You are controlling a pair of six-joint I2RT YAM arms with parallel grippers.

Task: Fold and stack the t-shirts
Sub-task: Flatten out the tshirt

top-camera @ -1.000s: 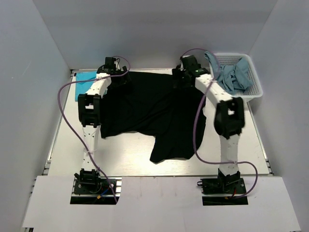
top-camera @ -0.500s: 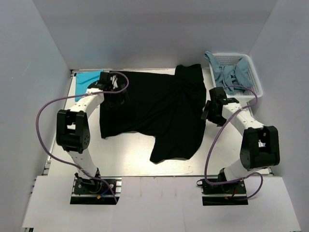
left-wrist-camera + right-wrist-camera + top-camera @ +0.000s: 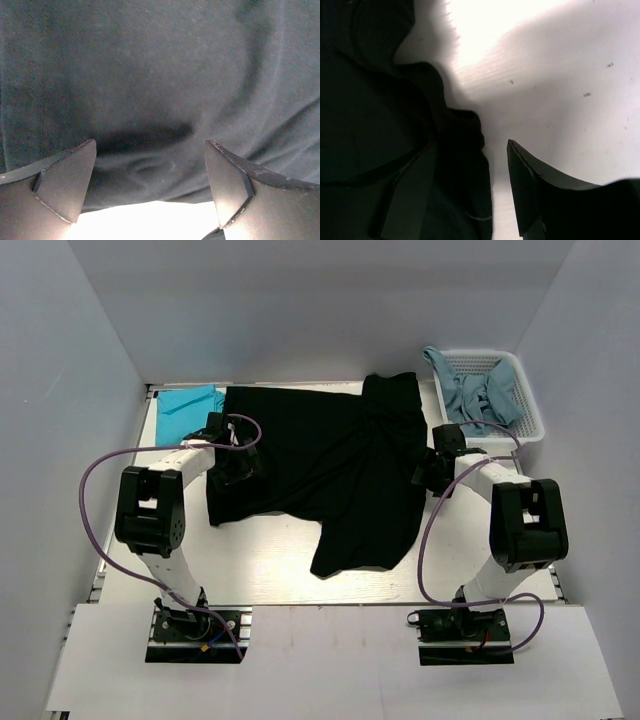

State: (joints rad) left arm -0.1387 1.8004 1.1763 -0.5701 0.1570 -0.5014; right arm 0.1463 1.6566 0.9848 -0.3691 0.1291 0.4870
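Barely started tbh: the black t-shirt lay unfolded on the table, my left end effector and right end effector both apart at its edges, with greyish-blue tees sitting in the basket.

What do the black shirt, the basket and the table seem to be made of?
Black shirt: soft matte cloth, probably a cotton knit. It lies in limp folds, and a fine texture shows close up.
Basket: white moulded plastic, judging by its stiff, regular mesh walls.
Table: a hard white sheet, perhaps plastic. It shows faint parallel ribs and a few small specks.
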